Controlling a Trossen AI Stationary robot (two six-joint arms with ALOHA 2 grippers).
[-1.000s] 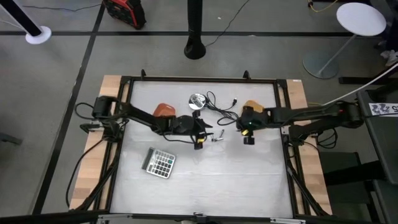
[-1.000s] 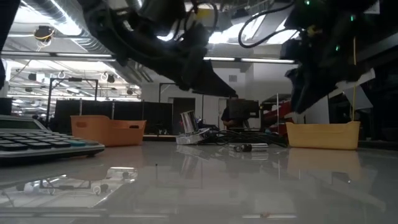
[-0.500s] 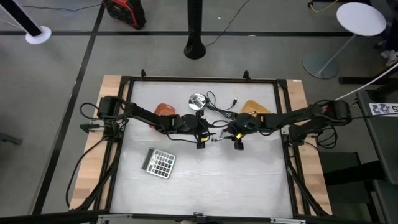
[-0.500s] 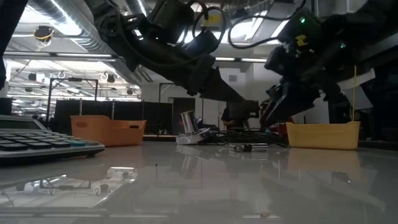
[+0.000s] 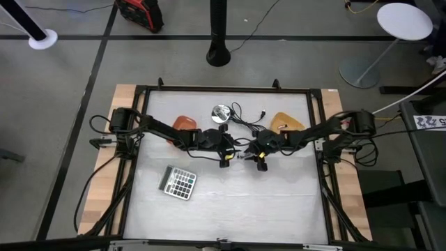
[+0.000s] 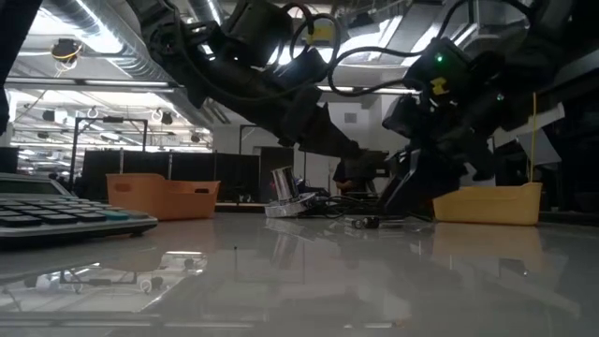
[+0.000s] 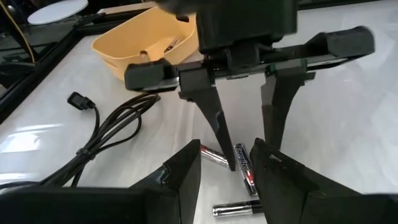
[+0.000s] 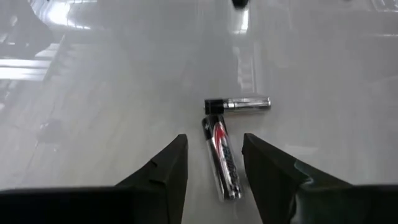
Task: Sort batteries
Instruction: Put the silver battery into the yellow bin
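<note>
Three batteries lie on the white table (image 5: 230, 209) between my grippers: one red-and-black (image 8: 222, 158) (image 7: 244, 167), one silver-and-black (image 8: 239, 104) (image 7: 236, 207), and one more (image 7: 212, 155). They show as small specks in the high view (image 5: 242, 155). My right gripper (image 5: 256, 159) (image 7: 252, 155) is open and points down, its fingers standing on either side of the red-and-black battery, apart from it. My left gripper (image 5: 228, 152) (image 7: 225, 149) is open and empty, held well above the table to the left of the batteries.
An orange bin (image 5: 183, 123) stands behind my left arm and a yellow bin (image 5: 286, 121) at the far right. A black cable with plug (image 5: 247, 117), a round silver disc (image 5: 221, 112) and a calculator (image 5: 179, 183) also lie on the table.
My right gripper has gone toward the table's left edge and down, from beside the yellow bin to the batteries, and now stands over the red-and-black one. The batteries have stayed where they lay.
</note>
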